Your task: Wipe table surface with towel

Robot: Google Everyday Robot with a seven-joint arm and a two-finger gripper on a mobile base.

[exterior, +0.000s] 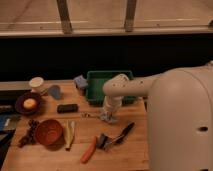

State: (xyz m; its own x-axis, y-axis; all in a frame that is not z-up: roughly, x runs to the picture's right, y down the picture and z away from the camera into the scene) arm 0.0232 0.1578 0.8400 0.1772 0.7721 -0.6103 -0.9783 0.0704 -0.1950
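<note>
My gripper (108, 116) hangs from the white arm (120, 89) and points down at the wooden table (130, 152), just in front of the green tray (95, 92). Its tip is a little above the table surface, with a small greyish patch under it that I cannot identify. A bluish folded cloth (80, 81), possibly the towel, lies at the back of the table, left of the tray and apart from the gripper.
A thin utensil (89, 115) lies left of the gripper. Also there are a black brush (119, 137), an orange carrot (89, 150), a red-brown bowl (48, 131), a black block (67, 107), a dark bowl (28, 103) and a white cup (36, 83). My white body (180, 125) fills the right side.
</note>
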